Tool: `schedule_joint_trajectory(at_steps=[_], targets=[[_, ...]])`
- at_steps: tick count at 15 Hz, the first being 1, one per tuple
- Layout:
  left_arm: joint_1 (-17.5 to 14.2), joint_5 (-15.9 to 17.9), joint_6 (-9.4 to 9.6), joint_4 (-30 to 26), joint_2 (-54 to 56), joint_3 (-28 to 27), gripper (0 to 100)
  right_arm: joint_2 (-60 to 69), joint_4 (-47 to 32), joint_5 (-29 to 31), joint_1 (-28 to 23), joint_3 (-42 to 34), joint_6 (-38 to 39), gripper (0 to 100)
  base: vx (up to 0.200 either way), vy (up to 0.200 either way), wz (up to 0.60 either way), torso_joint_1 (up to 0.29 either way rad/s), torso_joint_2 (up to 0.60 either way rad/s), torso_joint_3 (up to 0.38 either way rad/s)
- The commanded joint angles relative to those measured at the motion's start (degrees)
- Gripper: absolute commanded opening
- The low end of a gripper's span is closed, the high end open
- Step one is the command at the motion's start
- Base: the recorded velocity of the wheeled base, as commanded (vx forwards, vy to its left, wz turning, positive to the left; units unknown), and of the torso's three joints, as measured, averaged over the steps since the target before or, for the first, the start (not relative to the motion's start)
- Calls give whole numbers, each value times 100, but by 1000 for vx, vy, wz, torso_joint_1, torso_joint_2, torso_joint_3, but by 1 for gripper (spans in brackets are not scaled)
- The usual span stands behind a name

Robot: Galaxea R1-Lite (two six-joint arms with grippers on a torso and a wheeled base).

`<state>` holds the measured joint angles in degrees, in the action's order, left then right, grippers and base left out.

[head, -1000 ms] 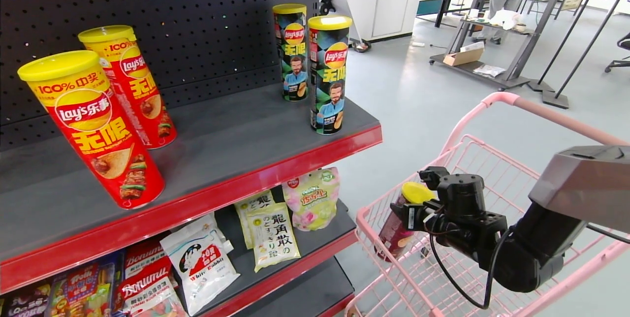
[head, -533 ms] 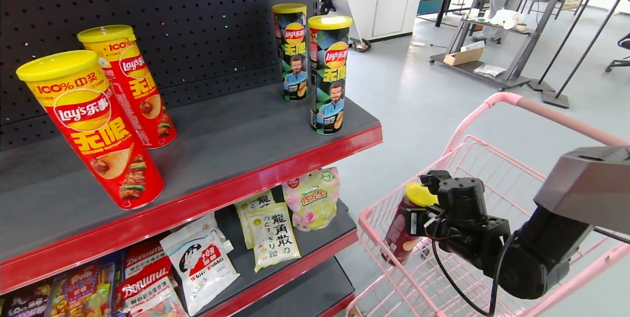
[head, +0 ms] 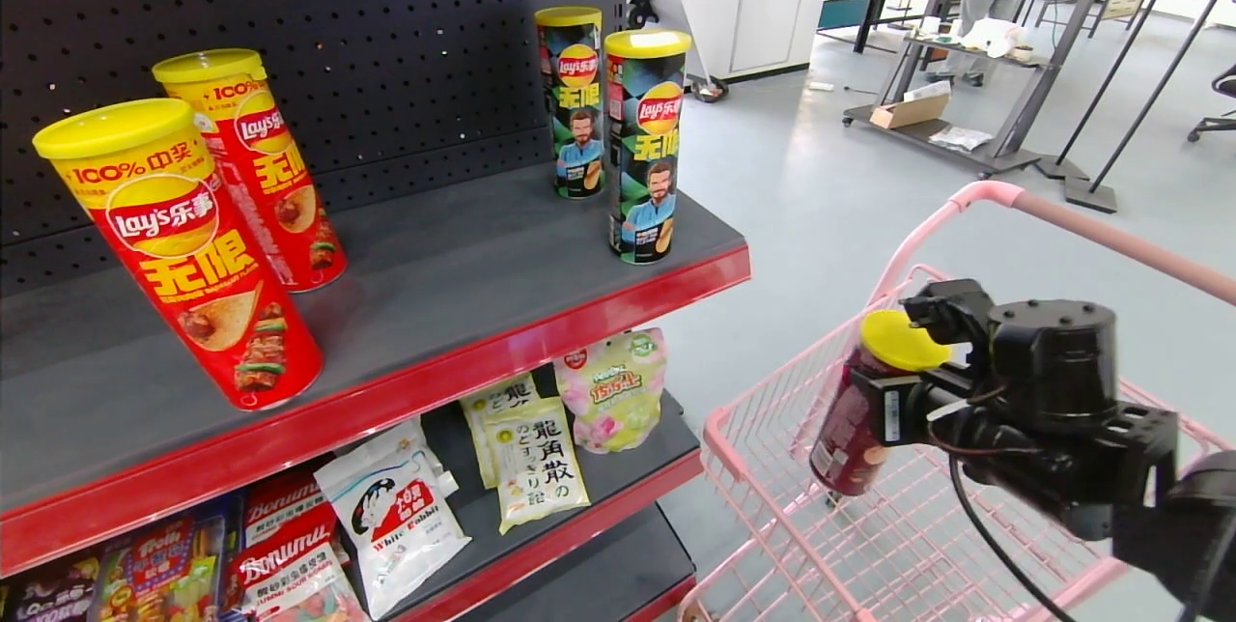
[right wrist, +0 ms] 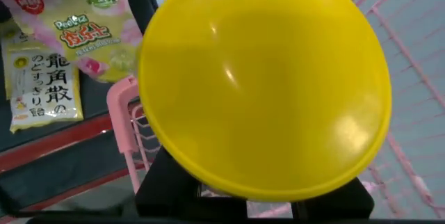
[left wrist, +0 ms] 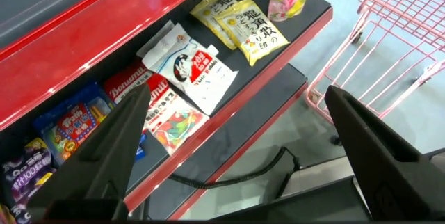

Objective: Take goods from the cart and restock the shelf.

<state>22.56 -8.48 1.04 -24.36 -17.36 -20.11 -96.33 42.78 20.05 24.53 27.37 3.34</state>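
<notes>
My right gripper [head: 917, 381] is shut on a dark red chip can [head: 855, 429] with a yellow lid [head: 900, 340], holding it tilted above the pink cart [head: 772, 496], near the cart's front corner. The same yellow lid [right wrist: 264, 85] looms close in the right wrist view. On the top shelf [head: 463, 265] stand two red chip cans [head: 183, 245] at the left and two green chip cans [head: 645, 144] at the right. My left gripper [left wrist: 236, 154] hangs open low in front of the lower shelves, its dark fingers [left wrist: 104, 154] spread wide with nothing between them.
Snack bags [head: 531, 458] and candy packs [head: 290, 545] fill the lower shelf [head: 618, 487]. The cart's pink handle [head: 1091, 226] runs at the right. Bare shelf space lies between the red and green cans. Stands and a trolley [head: 966, 139] are far back on the floor.
My right gripper has lifted the dark red can up and out of the cart basket, moving it right and closer to the camera. The shelf goods have not moved.
</notes>
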Motion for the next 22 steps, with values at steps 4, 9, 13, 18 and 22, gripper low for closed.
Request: schedule_joint_trajectory(at_steps=[4,9,13,18,22], targets=[[-6,-13,204,1,13,-1,100,3507,-4032,139,17,849,-483,0,0,0,0,0,0,0],[-6,-39,239,-16,338,192,100,4940,-5781,-1,-308,770,-765,0,0,0,0,0,0,0],[-6,-48,239,-8,365,175,100,4922,-5763,-186,-431,735,-1011,0,0,0,0,0,0,0],[-6,-48,257,-8,382,148,100,4966,-5772,-186,-431,726,-1037,0,0,0,0,94,-251,-149],[-6,-48,345,1,391,113,100,4957,-5745,-195,-440,700,-1037,0,0,0,0,194,-499,-299]])
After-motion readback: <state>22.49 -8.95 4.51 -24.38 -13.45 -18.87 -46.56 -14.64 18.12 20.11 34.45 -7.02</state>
